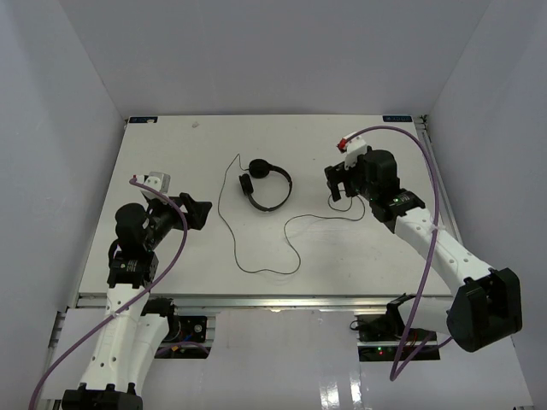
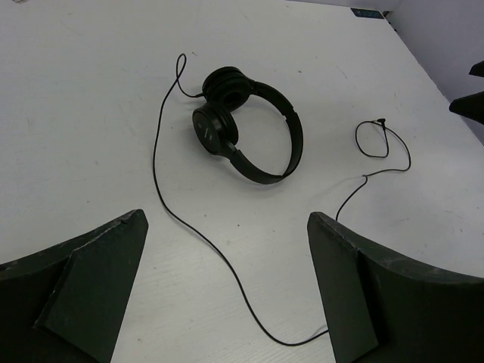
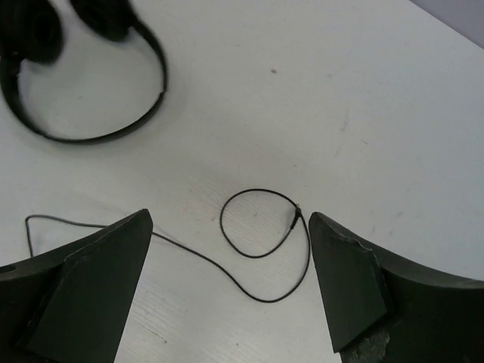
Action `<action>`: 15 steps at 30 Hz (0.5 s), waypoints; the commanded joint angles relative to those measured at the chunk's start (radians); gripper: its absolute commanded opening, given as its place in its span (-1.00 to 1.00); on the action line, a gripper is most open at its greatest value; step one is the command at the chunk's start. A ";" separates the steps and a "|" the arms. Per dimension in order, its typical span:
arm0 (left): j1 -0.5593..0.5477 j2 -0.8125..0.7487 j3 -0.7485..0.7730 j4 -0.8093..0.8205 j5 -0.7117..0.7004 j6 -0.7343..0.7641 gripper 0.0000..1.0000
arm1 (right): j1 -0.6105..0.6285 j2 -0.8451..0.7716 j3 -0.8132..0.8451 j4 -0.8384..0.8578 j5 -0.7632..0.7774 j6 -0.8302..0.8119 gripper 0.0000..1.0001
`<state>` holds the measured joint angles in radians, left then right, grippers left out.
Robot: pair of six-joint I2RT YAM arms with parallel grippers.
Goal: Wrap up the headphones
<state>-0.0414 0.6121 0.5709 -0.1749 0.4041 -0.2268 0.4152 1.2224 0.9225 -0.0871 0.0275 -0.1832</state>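
Note:
The black headphones lie flat at the table's middle, earpads together at the far left end. Their thin cord runs down the left, loops near the front edge and ends in a small coil under my right gripper. That gripper is open and empty. In the right wrist view the coil's plug lies between its open fingers, close to the right one, with the headband beyond. My left gripper is open and empty, left of the headphones. The left wrist view shows the headphones ahead and the cord between the fingers.
The white table has grey walls on three sides and a metal rail along the near edge. Purple robot cables hang off both arms. A small blue tag sits at the far right corner.

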 commanded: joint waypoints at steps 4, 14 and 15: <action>-0.006 -0.012 0.003 0.015 0.011 0.000 0.96 | 0.003 0.186 0.171 -0.205 -0.694 -0.387 0.85; -0.009 -0.002 0.004 0.014 0.004 0.004 0.96 | 0.053 0.674 0.623 -0.311 -0.298 0.089 0.73; -0.009 -0.002 0.003 0.013 0.002 0.005 0.96 | 0.065 0.709 0.660 -0.330 -0.219 0.137 0.71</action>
<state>-0.0436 0.6126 0.5709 -0.1726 0.4039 -0.2264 0.4455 1.8091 1.4280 -0.3180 -0.4446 -0.3018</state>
